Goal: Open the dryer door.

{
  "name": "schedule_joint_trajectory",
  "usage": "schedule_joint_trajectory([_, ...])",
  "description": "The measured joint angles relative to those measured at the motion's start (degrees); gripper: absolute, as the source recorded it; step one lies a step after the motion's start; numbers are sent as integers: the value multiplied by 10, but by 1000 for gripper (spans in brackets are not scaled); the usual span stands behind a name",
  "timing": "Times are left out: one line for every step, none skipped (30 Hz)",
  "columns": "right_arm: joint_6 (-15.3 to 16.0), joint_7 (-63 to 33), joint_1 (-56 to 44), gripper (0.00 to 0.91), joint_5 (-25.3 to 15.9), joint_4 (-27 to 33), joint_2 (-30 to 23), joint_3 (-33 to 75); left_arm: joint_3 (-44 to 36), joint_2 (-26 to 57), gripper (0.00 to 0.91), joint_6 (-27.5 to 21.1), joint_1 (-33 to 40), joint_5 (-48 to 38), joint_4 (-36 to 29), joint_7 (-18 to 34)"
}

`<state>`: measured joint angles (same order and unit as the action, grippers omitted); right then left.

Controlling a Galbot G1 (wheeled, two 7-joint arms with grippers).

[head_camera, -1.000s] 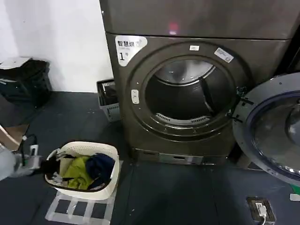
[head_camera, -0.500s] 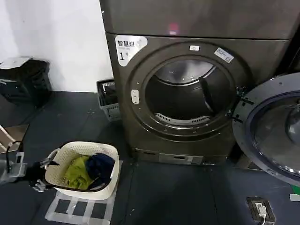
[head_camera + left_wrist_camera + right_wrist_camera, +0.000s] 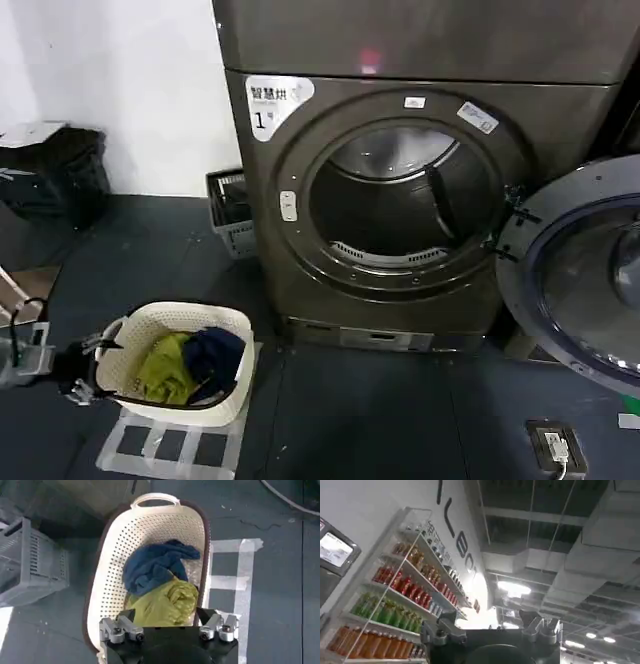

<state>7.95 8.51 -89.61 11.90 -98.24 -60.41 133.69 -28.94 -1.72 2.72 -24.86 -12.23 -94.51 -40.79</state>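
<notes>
- Head view: the dryer door (image 3: 580,275) stood swung fully open at the machine's right side, hinged by the drum opening (image 3: 405,200), its inner face toward the camera. The drum was bare inside. A white laundry basket (image 3: 232,382) sat on the floor in front of the machine's left corner, with green and dark blue clothes in it. The left tool (image 3: 82,372) hung low, just beside the basket's left rim.
- Left wrist view: the left tool (image 3: 169,622) hovered over the basket's (image 3: 112,575) near end, its fingers (image 3: 125,625) spread apart, gripping nothing. A grey crate (image 3: 30,565) stood on the floor nearby.
- Right wrist view: the right tool (image 3: 490,627) pointed up toward ceiling and drink shelves (image 3: 395,610), fingers spread, empty.
</notes>
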Motion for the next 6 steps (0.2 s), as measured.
schedule_joint_trajectory([0, 0, 0, 907, -1, 0, 0, 0, 0, -1, 907, 0, 1, 0, 0, 0])
schedule_joint_trajectory([0, 1, 0, 907, -1, 0, 0, 1, 0, -1, 907, 0, 1, 1, 0, 0])
schedule_joint_trajectory([0, 1, 0, 907, -1, -1, 1, 2, 0, -2, 907, 0, 1, 1, 0, 0])
schedule_joint_trajectory([0, 2, 0, 907, -1, -1, 1, 2, 0, -2, 907, -1, 1, 2, 0, -1])
schedule_joint_trajectory([0, 3, -1, 907, -2, -1, 1, 3, 0, -2, 907, -1, 3, 2, 0, -1])
schedule_joint_trajectory([0, 3, -1, 907, -3, -1, 1, 3, 0, -3, 907, -1, 6, 2, 1, -2])
